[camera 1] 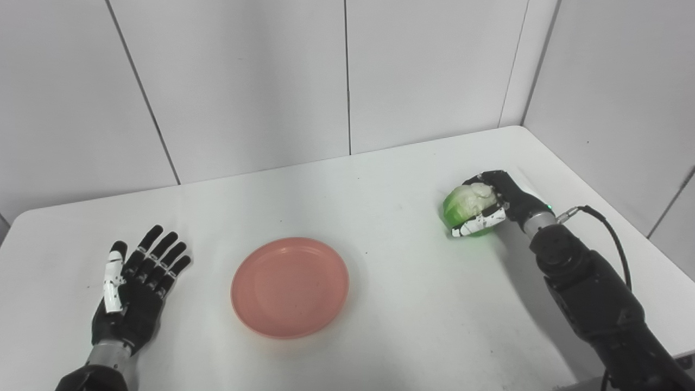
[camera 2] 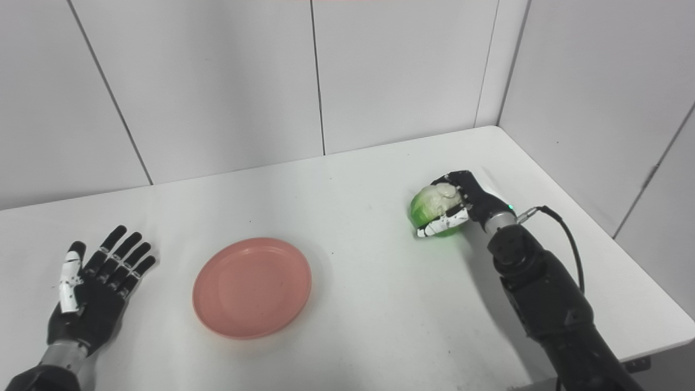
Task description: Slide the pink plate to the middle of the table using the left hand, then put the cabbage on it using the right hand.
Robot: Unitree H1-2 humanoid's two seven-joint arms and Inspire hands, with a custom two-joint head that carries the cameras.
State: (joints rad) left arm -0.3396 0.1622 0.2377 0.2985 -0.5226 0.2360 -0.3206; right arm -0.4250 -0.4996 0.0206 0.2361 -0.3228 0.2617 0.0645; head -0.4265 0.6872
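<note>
The pink plate [camera 1: 290,286] lies flat near the middle of the white table [camera 1: 380,179], with nothing on it. My left hand [camera 1: 136,288] rests palm up and open on the table, a short way left of the plate and not touching it. At the right side, my right hand [camera 1: 497,203] is shut on the green and pale cabbage [camera 1: 467,208], its fingers curled over the top and its thumb under the front. The cabbage is at or just above the table surface; I cannot tell which.
Grey wall panels close off the back and right side of the table. The table's right edge [camera 2: 657,304] runs close beside my right arm. A black cable [camera 1: 608,228] loops from the right wrist.
</note>
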